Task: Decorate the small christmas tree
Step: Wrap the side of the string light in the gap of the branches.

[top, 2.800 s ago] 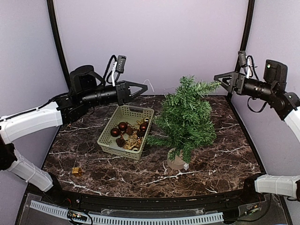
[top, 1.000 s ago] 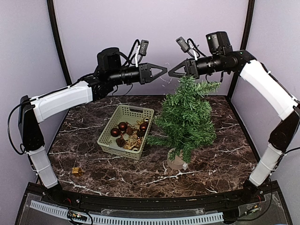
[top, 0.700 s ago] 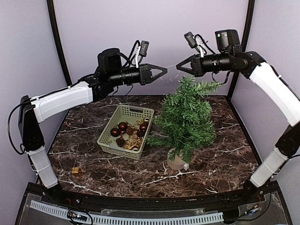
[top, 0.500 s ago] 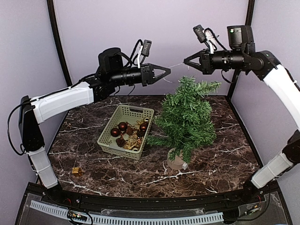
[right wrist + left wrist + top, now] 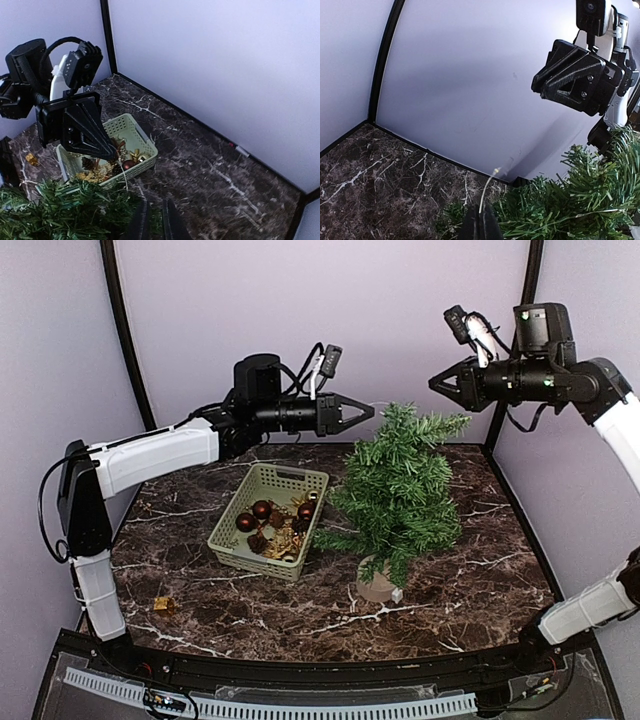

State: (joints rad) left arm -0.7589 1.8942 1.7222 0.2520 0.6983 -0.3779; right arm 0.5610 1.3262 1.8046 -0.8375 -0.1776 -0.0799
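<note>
The small christmas tree [image 5: 400, 490] stands right of centre on its tan round base [image 5: 376, 587], with no ornaments on it. My left gripper [image 5: 366, 412] hovers level with the treetop, just left of it. It is shut on a thin pale wire [image 5: 487, 192] that sticks out past the fingertips over the branches [image 5: 570, 210]. My right gripper [image 5: 436, 383] hangs high at the back right, above and right of the treetop, and points toward the left one. Its jaws stand a narrow gap apart with nothing between them [image 5: 153, 204]. The wire [image 5: 121, 172] dangles from the left gripper [image 5: 115, 157] alone.
A pale green basket [image 5: 288, 476] with dark red balls, pine cones and gold pieces sits left of the tree. A small gold ornament [image 5: 163, 605] lies on the marble table near the front left. Purple walls and black corner posts close in the back and sides.
The right gripper pulled back to the right and upward, away from the left one, and let go of the wire stretched between them. The left gripper slid right toward the treetop.
</note>
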